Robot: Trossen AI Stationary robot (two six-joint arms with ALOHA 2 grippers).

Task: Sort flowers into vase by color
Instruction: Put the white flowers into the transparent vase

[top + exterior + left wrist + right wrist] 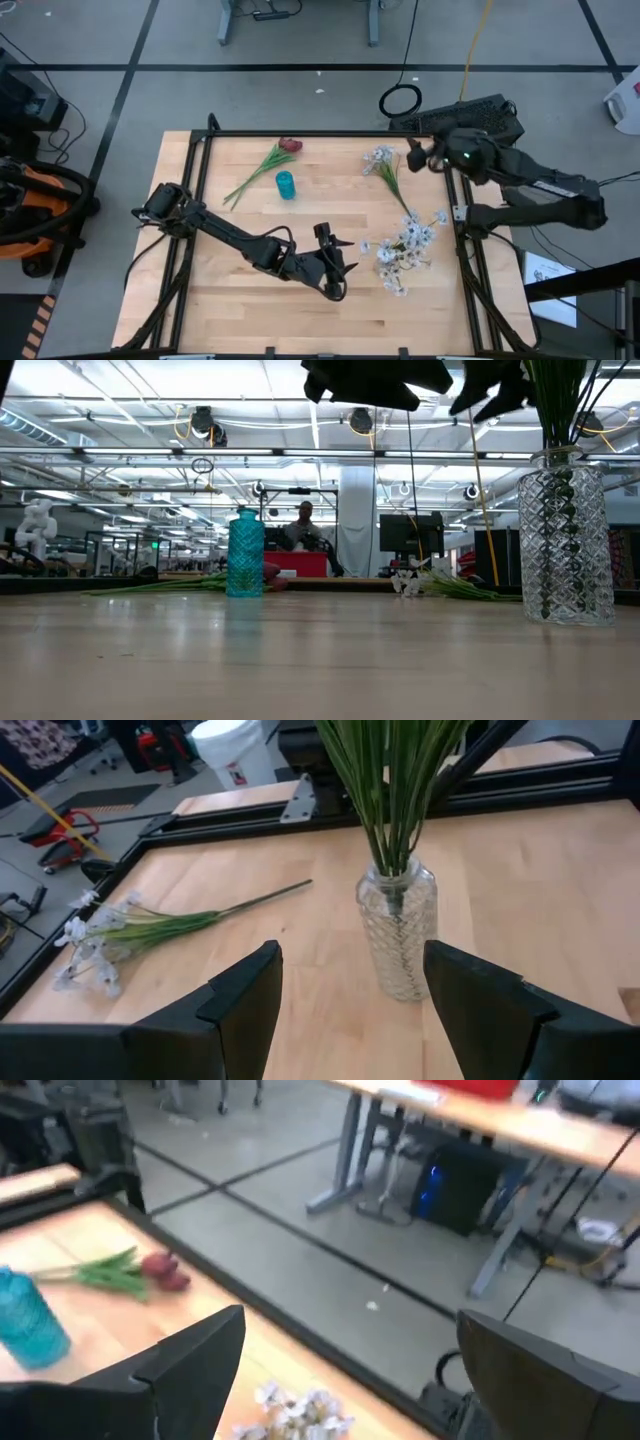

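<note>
A clear cut-glass vase (398, 935) stands near the table's right side and holds a bunch of white flower sprays (405, 248) by their green stems. My left gripper (350, 1020) hovers open just left of this vase, pointing at it. One more white spray (385, 165) lies flat at the far right. A small blue vase (286, 185) stands at the far middle. Beside it lies a red-budded flower (288, 147), its stem running toward the left. My right gripper (415, 155) is open in the air over the far right corner, near the lying white spray's head.
Black frame rails (300, 133) run along the table's far and side edges. A dark keyboard-like object (480, 115) sits beyond the far right corner. A person (305, 525) sits far off in the room behind. Bare wood (230, 300) lies at the near left.
</note>
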